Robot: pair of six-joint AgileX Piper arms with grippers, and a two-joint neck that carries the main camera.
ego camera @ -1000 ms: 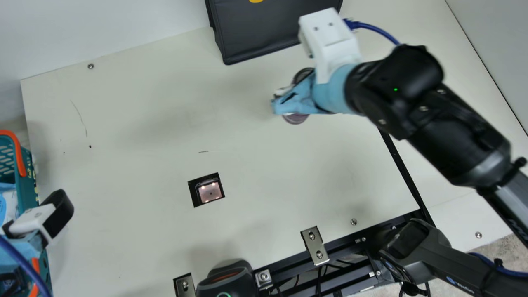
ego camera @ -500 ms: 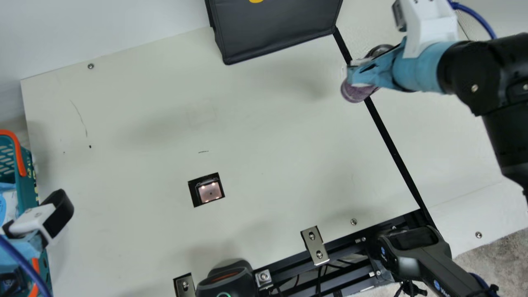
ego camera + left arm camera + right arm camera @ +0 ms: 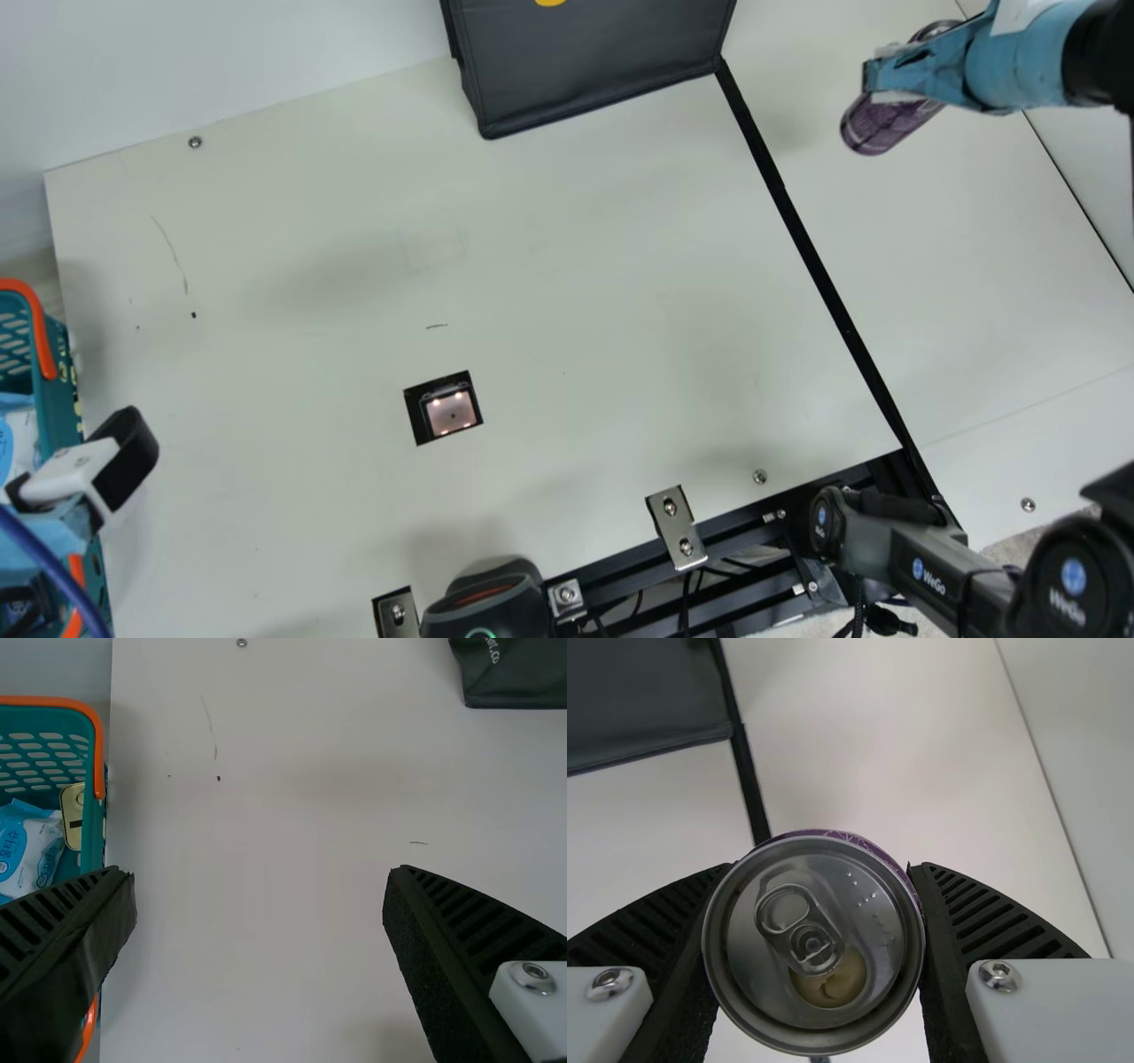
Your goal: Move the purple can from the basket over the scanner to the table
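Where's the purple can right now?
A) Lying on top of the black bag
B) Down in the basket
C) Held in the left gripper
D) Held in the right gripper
D, because the purple can is clamped in the right gripper, with a finger on each side.

Bag (image 3: 594,80): dark, 1 yellow mark, at the main view's top edge.
Strip (image 3: 824,275): black, straight, from the bag's corner down to the frame (image 3: 780,525).
Bracket (image 3: 676,529): metal, 2 screws, on the frame.
Packet (image 3: 28,849): white and blue, in the left wrist view.
Yellow item (image 3: 73,815): just beside the packet.
Scratch (image 3: 168,252): 1 thin, dark line.
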